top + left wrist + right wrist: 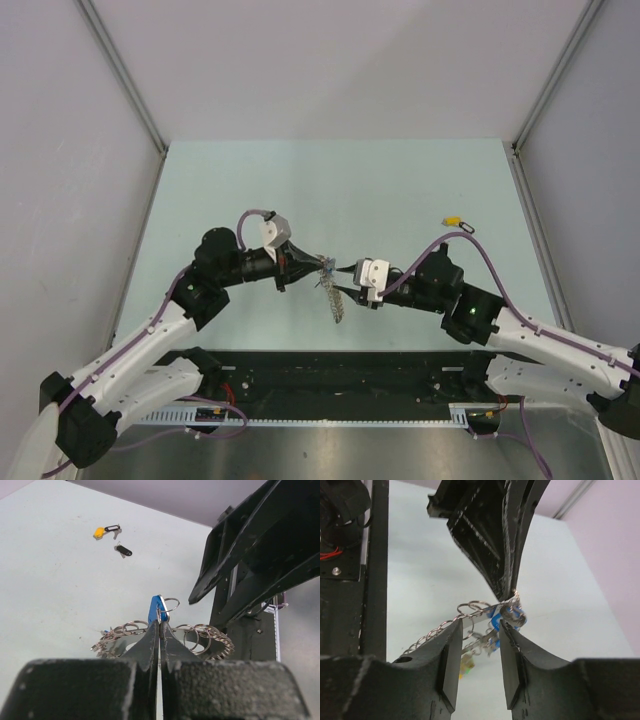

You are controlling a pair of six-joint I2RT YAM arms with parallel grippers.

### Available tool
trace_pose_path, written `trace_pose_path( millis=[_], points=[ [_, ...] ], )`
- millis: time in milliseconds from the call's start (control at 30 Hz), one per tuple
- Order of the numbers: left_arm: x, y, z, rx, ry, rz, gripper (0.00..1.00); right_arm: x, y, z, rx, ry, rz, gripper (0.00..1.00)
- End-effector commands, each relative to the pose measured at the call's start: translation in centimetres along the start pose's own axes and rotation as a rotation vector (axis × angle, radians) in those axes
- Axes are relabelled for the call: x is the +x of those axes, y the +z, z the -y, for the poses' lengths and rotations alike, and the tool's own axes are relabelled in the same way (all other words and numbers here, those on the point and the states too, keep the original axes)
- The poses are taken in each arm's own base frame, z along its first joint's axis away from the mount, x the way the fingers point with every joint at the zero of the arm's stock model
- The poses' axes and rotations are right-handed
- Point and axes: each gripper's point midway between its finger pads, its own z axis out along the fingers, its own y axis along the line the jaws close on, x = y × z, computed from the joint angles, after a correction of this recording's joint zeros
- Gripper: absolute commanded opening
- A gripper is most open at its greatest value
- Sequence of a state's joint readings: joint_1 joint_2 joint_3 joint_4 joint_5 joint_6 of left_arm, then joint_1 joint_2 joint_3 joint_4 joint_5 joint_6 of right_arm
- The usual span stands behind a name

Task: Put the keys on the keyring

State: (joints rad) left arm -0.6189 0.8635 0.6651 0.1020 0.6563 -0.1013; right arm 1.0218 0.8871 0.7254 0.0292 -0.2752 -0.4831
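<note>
The keyring (333,292) hangs over the middle of the table, a silver band edged with small wire loops. My left gripper (318,264) is shut on its upper edge. In the left wrist view the shut gripper (160,625) pinches the keyring (212,636) right beside a blue-tagged key (156,608). My right gripper (341,272) stands just right of the ring, open. In the right wrist view the gripper (480,626) has its jaws apart around the keyring (476,614), with blue-tagged keys (506,617) and a yellow-green tag (466,664) dangling from it. A yellow-tagged key (452,217) and two black-tagged keys (467,229) lie loose at the right.
The three loose keys show far off in the left wrist view, one yellow (100,532) and two black (124,551). The right arm (250,560) fills that view's right side. Grey walls and metal posts (125,75) enclose the pale green table (330,180).
</note>
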Motion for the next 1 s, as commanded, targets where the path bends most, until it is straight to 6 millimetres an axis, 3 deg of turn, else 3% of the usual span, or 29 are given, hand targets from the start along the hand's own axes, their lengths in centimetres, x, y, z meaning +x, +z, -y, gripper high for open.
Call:
trace_pose_path(
  millis=[0,300,700,767,967],
  points=[
    [-2.8,-0.2,0.2,-0.006,0.058,0.053,0.00,-2.8,-0.1,1.8,0.097,-0.069,0.077,0.41],
    [-2.8,-0.3,0.4,-0.002,0.071,0.028,0.00,-3.2,1.3,3.3,0.140,-0.110,0.058,0.39],
    [-2.7,-0.1,0.8,0.013,0.074,0.017,0.00,-2.9,2.3,3.8,0.153,-0.115,0.047,0.34],
    [-2.8,-0.1,0.8,0.013,0.078,0.017,0.00,-2.7,2.4,3.8,0.153,-0.114,0.043,0.32],
    [-3.0,-0.1,0.9,0.015,0.079,0.021,0.00,-2.3,2.3,3.7,0.151,-0.110,0.025,0.06]
  ],
)
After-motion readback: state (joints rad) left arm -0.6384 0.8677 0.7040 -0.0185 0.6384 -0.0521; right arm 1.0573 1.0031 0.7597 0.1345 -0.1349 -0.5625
